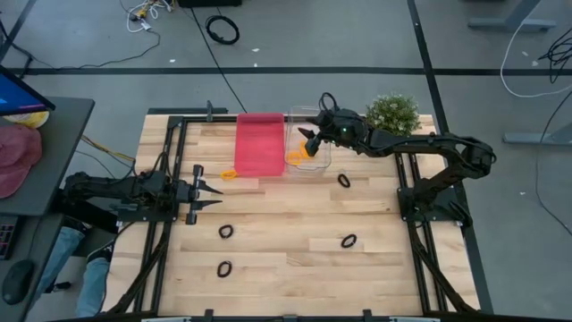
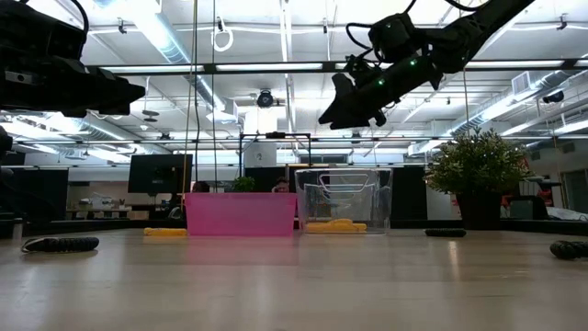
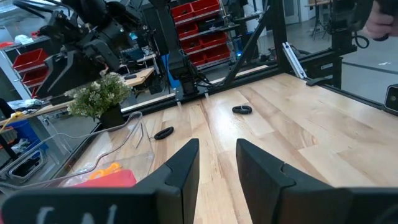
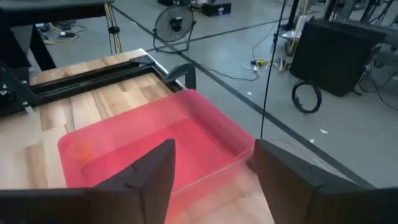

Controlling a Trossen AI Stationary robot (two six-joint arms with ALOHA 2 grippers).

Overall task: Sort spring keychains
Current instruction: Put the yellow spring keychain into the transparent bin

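Several black spring keychains lie flat on the wood: [image 1: 344,181], [image 1: 349,241], [image 1: 226,232], [image 1: 223,267]. One orange keychain [image 1: 230,174] lies by the pink bin [image 1: 260,143], and other orange ones [image 1: 299,156] sit in the clear bin [image 1: 320,154]. My right gripper [image 1: 310,141] hangs open and empty high above the clear bin [image 2: 344,198], as the low view shows [image 2: 354,108]. Its wrist view looks down on the pink bin [image 4: 161,146]. My left gripper [image 1: 214,195] waits open near the table's left edge, and it also shows in its own wrist view [image 3: 217,162].
A potted plant [image 1: 393,112] stands at the far edge, right of the clear bin. The two bins stand side by side at the far middle. Black frame rails run along the table's left and right sides. Bare wood lies between the scattered keychains.
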